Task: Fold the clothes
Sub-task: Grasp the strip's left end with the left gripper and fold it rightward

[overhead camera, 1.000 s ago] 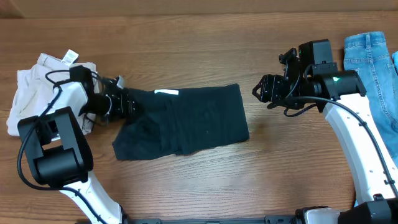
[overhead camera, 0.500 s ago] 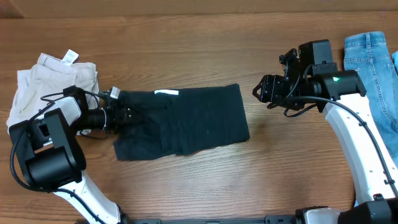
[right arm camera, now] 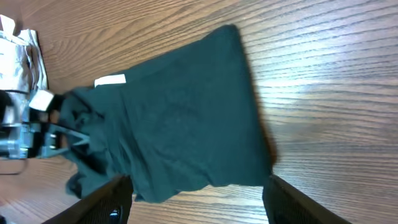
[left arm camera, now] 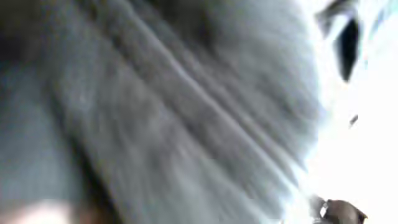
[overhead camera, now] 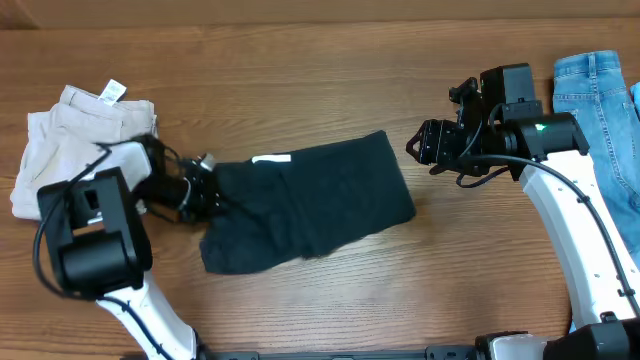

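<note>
The clothes (overhead camera: 310,205), a dark folded shirt with a small white tag (overhead camera: 270,158), lie slightly skewed in the middle of the wooden table. My left gripper (overhead camera: 207,192) is at the shirt's left edge and shut on the fabric there. Blurred dark cloth (left arm camera: 155,112) fills the left wrist view, so its fingers are hidden. My right gripper (overhead camera: 420,147) hovers open just off the shirt's upper right corner, holding nothing. In the right wrist view the shirt (right arm camera: 180,118) lies ahead of its spread fingers (right arm camera: 109,199).
Beige folded shorts (overhead camera: 60,140) with a white tag lie at the far left, behind the left arm. Light blue jeans (overhead camera: 600,110) lie at the far right edge. Bare wood shows in front of the shirt.
The left gripper has gone from open to shut on the shirt's left edge. The shirt has shifted right and turned a little. The right arm has not moved.
</note>
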Available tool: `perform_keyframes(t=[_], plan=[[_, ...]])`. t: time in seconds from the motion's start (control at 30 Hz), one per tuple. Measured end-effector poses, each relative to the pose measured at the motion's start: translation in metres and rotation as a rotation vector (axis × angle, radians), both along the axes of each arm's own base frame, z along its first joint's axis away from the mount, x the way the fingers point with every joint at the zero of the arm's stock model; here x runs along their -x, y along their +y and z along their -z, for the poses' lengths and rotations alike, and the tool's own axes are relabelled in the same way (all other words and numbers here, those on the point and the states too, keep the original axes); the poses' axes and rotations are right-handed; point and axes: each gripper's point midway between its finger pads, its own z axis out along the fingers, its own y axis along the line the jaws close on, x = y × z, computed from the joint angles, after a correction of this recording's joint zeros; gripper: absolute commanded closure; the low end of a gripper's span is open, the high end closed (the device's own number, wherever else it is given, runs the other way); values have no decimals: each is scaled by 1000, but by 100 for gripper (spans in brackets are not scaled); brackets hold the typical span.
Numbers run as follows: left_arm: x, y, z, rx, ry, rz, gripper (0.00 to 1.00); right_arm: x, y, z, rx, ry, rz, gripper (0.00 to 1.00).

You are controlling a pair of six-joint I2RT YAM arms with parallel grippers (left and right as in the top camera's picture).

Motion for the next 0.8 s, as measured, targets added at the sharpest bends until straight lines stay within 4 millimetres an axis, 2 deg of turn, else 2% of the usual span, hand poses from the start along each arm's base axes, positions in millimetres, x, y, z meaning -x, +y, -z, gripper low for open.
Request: perform_keyframes(t=[0.07,0.17,0.23,0.37,0.47,0.53,0.7,0.8], plan=[[-13,16,-25,-100,-21,-18,96,0,0,0,0,-2,0,29],[-35,38,-76,-243,-101,-34,96,-2,0,-1,-1,-10,0,29],[-41,48,-103,-322,-123,-30,96,-4,0,-2,-2,-20,0,29],[-48,51,-128,-448,-145,-1,96,-5,1,-2,-2,-25,0,29],[-53,34,-137,-522,-163,49,96,-5,1,-2,-3,-25,-1,29],[-55,14,-139,-576,-178,98,96,-5,0,-2,-3,-22,0,29],[-47,-52,-135,-706,-203,213,96,1,0,0,1,4,0,29],[-41,-91,-125,-764,-218,251,95,4,0,2,2,18,-1,28]])
